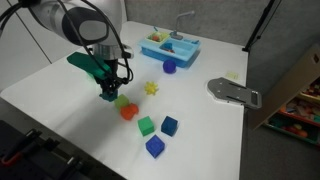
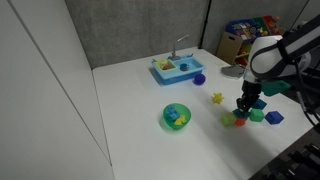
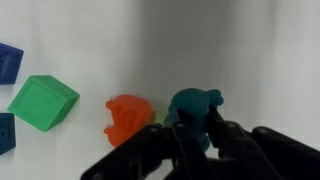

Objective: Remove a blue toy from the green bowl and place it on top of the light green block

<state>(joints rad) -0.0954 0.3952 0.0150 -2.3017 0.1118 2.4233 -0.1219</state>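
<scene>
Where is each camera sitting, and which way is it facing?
In an exterior view, high, looking across the table to the toy sink; arm enters upper left.
In an exterior view, high, green bowl central; arm enters right.
Wrist view: looks down past the gripper onto the blue toy.
All three show the gripper and coloured cubes.

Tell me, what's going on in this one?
The robot arm's gripper is closed on a small dark teal-blue toy. It holds the toy well above the table and the pale yellow-green cube, which sits beside an orange-red block. The translucent green bowl sits apart with other pieces inside. The toy does not yet rest on the cube.
</scene>
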